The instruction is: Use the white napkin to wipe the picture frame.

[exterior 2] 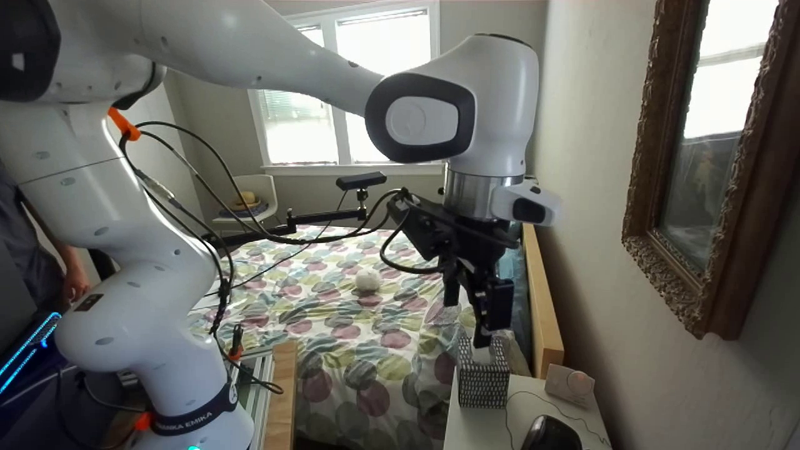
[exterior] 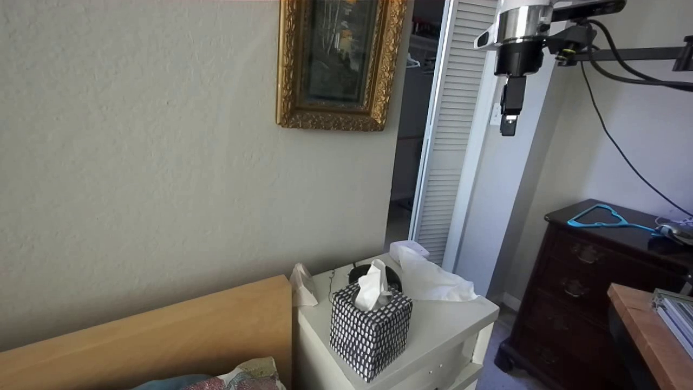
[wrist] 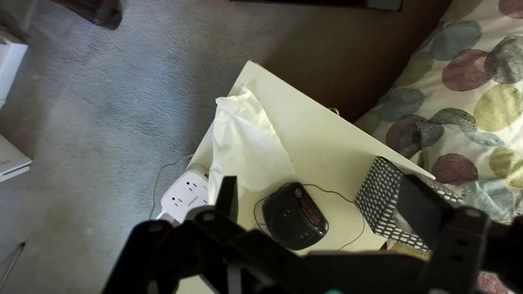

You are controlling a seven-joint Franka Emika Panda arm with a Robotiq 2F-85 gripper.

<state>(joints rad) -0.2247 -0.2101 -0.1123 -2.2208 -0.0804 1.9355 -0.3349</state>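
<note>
Arm band (exterior 2: 197, 415) reads "ANKA EMIKA"; "YISHU" outlet block (wrist: 186, 195) beside white napkin (wrist: 249, 143).

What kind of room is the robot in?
It looks like a bedroom, probably in someone's home. You can see a bed with a wooden headboard, a white nightstand beside it, and a dark chest of drawers.

White napkin (wrist: 250, 143) creased on nightstand (wrist: 316, 143); frame (exterior: 331, 120) seemingly hung.
</note>
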